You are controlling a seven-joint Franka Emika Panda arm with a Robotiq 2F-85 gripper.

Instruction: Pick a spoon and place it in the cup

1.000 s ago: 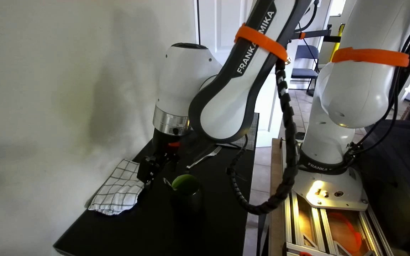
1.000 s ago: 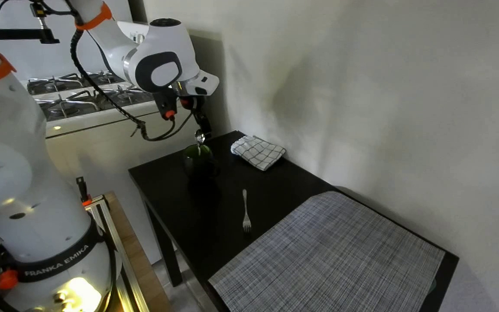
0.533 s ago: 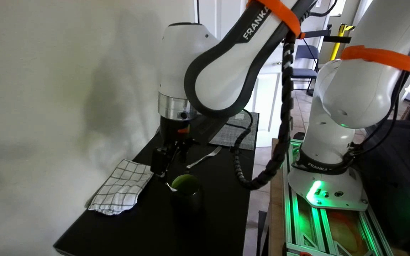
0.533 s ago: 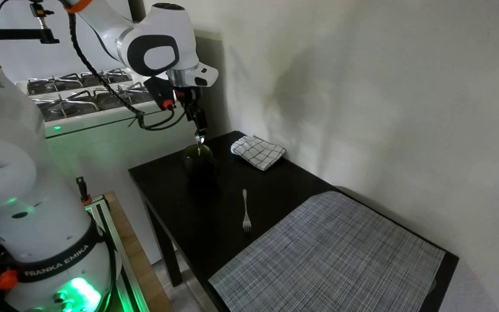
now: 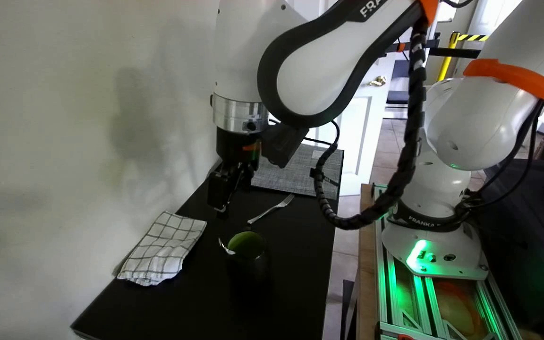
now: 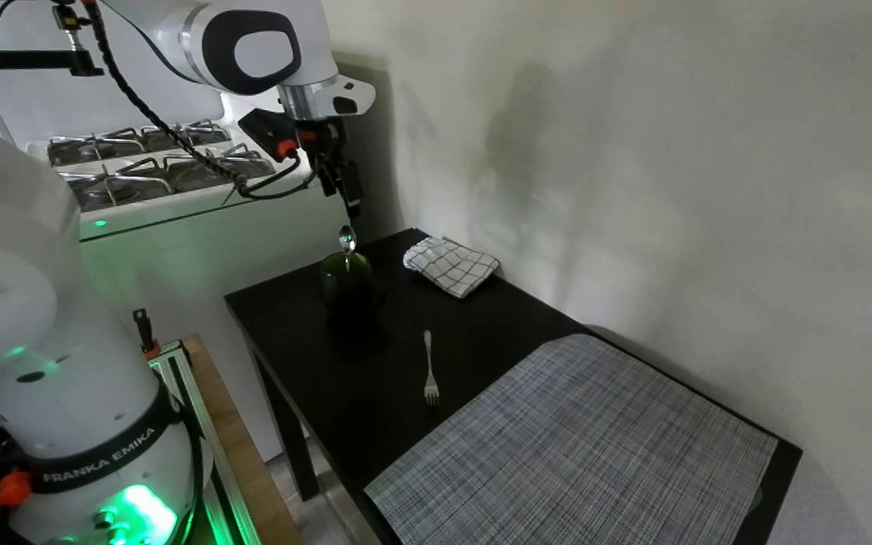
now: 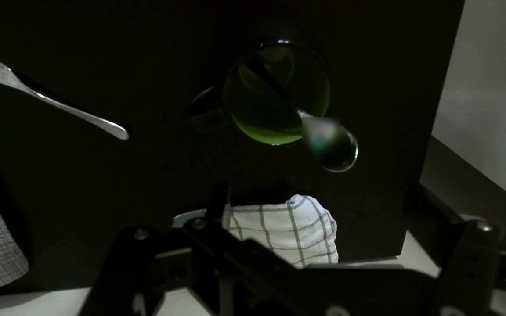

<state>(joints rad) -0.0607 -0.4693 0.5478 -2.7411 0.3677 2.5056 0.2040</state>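
The dark green cup [image 6: 345,286] stands upright on the black table; it also shows in an exterior view [image 5: 249,264] and the wrist view [image 7: 275,139]. The spoon [image 6: 347,238] leans in the cup, handle end inside and shiny bowl sticking out over the rim. In the wrist view its bowl [image 7: 353,160] overhangs the cup's edge; part of it is blurred. My gripper [image 7: 319,202] is open and empty, its fingers wide apart. In an exterior view the gripper [image 6: 351,208] hangs above the spoon, with a small gap between them.
A white-and-grey checkered cloth [image 5: 161,250] lies near the wall beside the cup. A fork [image 6: 430,371] lies on the table [image 6: 481,341]. A grey woven placemat [image 6: 587,446] covers the table's far end from the cup. The wall [image 5: 88,118] runs along one table edge.
My gripper has risen away from the spoon and cup. The spoon has stayed leaning in the cup. The light on the robot base has turned from yellowish to green.
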